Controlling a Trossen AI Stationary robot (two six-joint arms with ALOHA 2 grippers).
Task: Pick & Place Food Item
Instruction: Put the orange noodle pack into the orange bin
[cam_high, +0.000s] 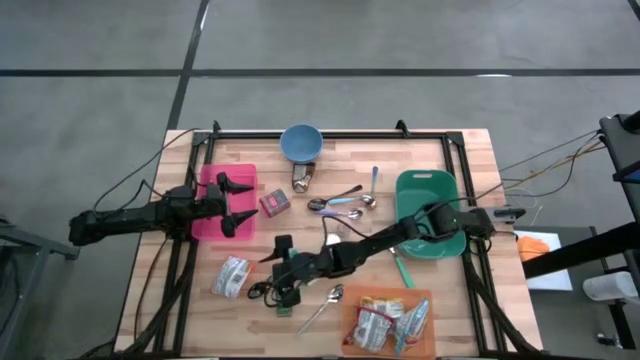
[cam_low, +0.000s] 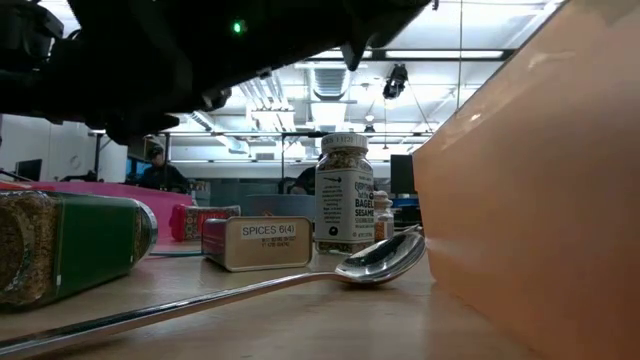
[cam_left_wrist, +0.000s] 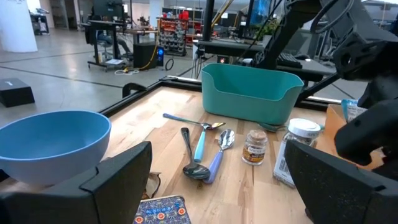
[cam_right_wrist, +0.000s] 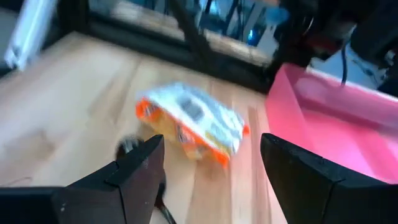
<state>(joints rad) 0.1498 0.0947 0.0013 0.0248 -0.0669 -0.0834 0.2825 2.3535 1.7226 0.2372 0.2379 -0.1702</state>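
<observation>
- My right pincer (cam_high: 283, 280) is stretched across the table (cam_high: 470, 165) to its front-left part, jaws parted and holding nothing.
- The snack packet (cam_high: 232, 276), white and orange, lies flat on the table just left of that pincer; in the right wrist view the packet (cam_right_wrist: 189, 127) sits ahead between the fingers (cam_right_wrist: 140, 168), apart from them.
- My left pincer (cam_high: 240, 204) hovers over the pink tray (cam_high: 210, 228) at the left side, jaws spread wide, empty.
- A blue bowl (cam_high: 301, 143) stands at the far edge, a small brown packet just in front of it.
- A small spice tin (cam_high: 275, 203) lies beside the pink tray.
- Spoons (cam_high: 342, 203) lie mid-table; another spoon (cam_high: 322, 308) lies near the front.
- The green bin (cam_high: 420, 190) stands on the right, under my right arm.
- The orange tray (cam_high: 352, 345) at the front holds more packets (cam_high: 385, 322).
</observation>
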